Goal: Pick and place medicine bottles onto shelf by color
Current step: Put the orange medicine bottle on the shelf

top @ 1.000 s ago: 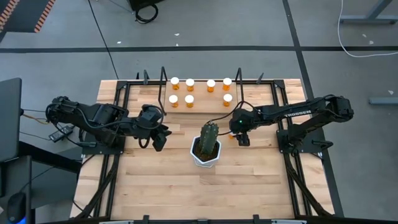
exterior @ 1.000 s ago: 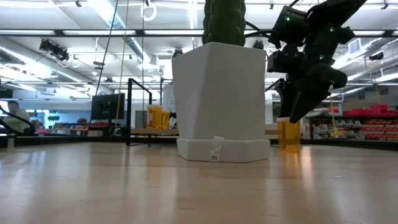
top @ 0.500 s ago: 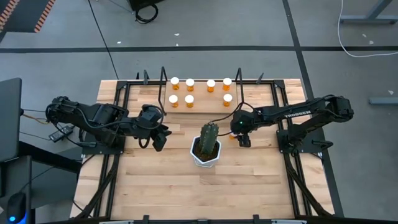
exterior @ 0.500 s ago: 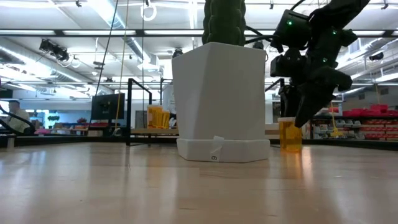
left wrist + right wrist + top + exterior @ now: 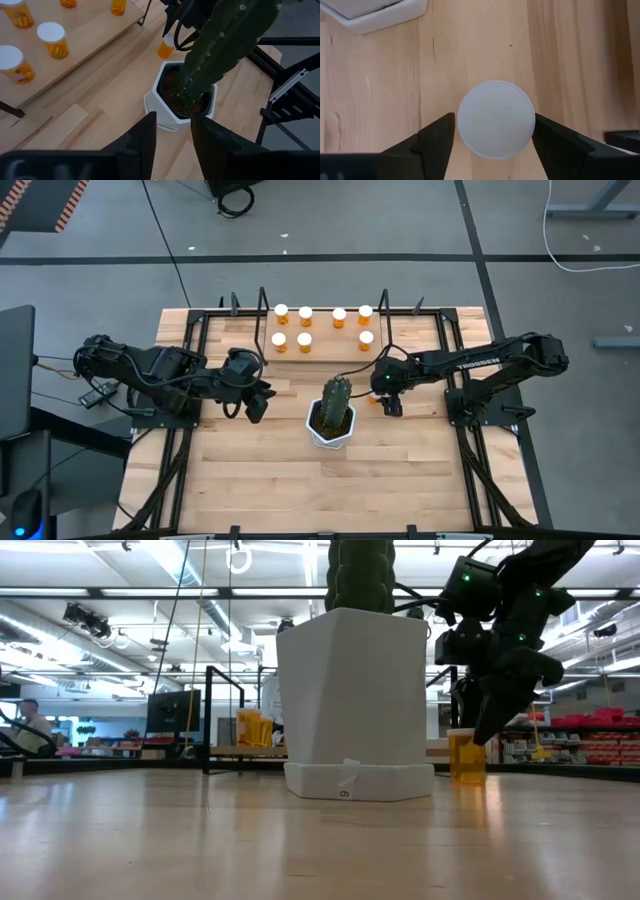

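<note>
- The small translucent-orange medicine bottle (image 5: 466,756) is half hidden in the high view beneath the right gripper (image 5: 492,131); its white cap sits between spread, untouching fingers (image 5: 434,136)
- The left gripper (image 5: 172,131), fingers parted and empty, waits high over the desk, left of the cactus pot

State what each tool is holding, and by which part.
Right tool straddles the white cap of a medicine bottle standing on the table; whether the fingers actually touch it cannot be told. Left tool is open and holds nothing.

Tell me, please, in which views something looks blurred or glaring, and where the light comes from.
Low view: ceiling strip lights glare behind the cactus pot; the near tabletop is soft. Left wrist view: the left gripper at the bottom edge is blurred, the cactus is sharper. Right wrist view: the bottle's white cap is evenly lit, between the right gripper fingers.
</note>
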`<state>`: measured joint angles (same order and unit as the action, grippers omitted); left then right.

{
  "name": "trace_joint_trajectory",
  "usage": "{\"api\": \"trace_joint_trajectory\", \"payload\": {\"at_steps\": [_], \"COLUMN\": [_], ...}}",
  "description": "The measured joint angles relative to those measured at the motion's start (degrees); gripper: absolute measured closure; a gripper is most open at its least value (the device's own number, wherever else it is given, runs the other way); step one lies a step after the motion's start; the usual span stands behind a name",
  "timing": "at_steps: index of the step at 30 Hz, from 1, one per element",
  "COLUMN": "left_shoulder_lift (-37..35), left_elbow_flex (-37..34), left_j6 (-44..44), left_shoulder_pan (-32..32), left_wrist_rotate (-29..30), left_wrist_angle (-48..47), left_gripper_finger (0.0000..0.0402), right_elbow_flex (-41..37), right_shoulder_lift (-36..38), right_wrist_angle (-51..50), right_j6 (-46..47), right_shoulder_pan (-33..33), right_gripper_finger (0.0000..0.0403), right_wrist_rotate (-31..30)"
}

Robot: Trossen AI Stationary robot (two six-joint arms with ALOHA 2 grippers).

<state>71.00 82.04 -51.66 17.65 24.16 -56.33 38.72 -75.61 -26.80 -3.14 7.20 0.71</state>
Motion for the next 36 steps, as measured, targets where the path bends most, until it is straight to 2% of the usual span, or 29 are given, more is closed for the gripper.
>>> {"api": "trace_joint_trajectory", "payload": {"at_steps": [22,30,36], "left_shoulder_lift": [0.0,0.0,0.0], "left_elbow_flex": [0.0,0.0,0.0], "left_j6": [-0.09,-0.07,-0.07], "left_shoulder_pan": [0.02,0.0,0.02], "left_wrist_rotate": [0.0,0.0,0.0], "left_wrist_angle": [0.0,0.0,0.0], "left_gripper_finger": [0.0279,0.0277,0.0279], "right_elbow_flex": [0.12,2.94,6.97], "right_shoulder_lift": [0.0,0.0,-0.02], "right_wrist_angle": [0.0,0.01,-0.31], "right_j6": [-0.46,-0.47,0.2], "right_shoulder_pan": [0.0,0.0,0.0], "right_gripper_finger": [0.0169,0.017,0.017], "right_wrist_rotate": [-0.02,-0.06,-2.36]}}
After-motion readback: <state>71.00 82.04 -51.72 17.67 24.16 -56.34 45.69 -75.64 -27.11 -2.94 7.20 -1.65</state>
